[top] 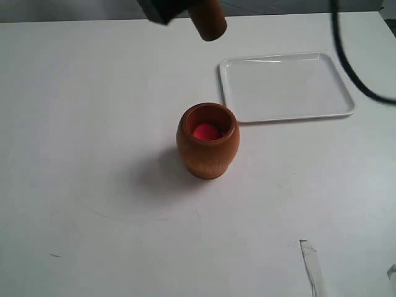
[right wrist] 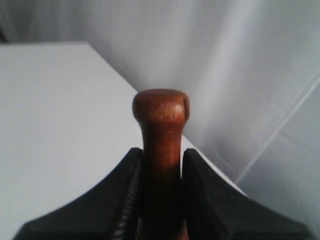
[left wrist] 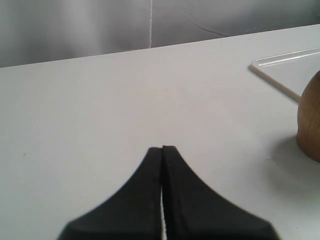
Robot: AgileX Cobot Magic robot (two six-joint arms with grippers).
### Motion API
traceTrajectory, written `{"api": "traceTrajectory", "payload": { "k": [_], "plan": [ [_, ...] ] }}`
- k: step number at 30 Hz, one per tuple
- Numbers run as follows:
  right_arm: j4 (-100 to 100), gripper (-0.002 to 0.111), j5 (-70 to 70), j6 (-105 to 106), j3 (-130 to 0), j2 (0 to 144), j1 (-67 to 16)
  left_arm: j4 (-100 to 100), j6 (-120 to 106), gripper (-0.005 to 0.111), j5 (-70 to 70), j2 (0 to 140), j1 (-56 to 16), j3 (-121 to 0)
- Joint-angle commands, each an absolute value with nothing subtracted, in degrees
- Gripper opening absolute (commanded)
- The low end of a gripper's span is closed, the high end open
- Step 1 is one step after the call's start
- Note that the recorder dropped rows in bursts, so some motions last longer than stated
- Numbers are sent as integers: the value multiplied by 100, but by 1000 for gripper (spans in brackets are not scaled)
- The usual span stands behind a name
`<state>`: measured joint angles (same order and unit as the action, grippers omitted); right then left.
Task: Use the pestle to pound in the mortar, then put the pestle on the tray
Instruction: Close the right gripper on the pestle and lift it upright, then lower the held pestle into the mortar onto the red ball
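Observation:
The reddish-brown mortar [top: 208,145] stands upright mid-table with a red lump [top: 206,132] inside it. High above and behind it hangs the pestle [top: 208,21]; only its thick end shows under a dark gripper part [top: 162,9] at the top edge. In the right wrist view my right gripper [right wrist: 161,152] is shut on the pestle [right wrist: 161,112], whose knob sticks out past the fingertips. The white tray [top: 337,111] lies bare behind and right of the mortar. My left gripper [left wrist: 162,148] is shut on nothing, low over the table, with the mortar [left wrist: 311,120] and a tray corner [left wrist: 272,75] off to one side.
A black cable [top: 349,68] hangs across the tray's far right corner. A strip of clear tape [top: 312,266] lies near the front right edge. A grey curtain backs the table.

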<state>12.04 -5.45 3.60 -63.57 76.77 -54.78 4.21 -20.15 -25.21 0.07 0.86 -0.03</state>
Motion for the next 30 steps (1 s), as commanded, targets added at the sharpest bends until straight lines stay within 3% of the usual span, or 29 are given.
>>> {"api": "traceTrajectory", "payload": {
  "k": [1,8,30],
  "plan": [
    [1085,0,2819,96,-4295,7051,-5473,379,-1968,0,-2503,0,42,0],
    [-691,0,6996,558,-2200,7483,-5473,379,-1968,0,-2503,0,42,0],
    [-958,0,6996,-95,-2848,10658,-5473,379,-1968,0,-2503,0,42,0]
  ]
}}
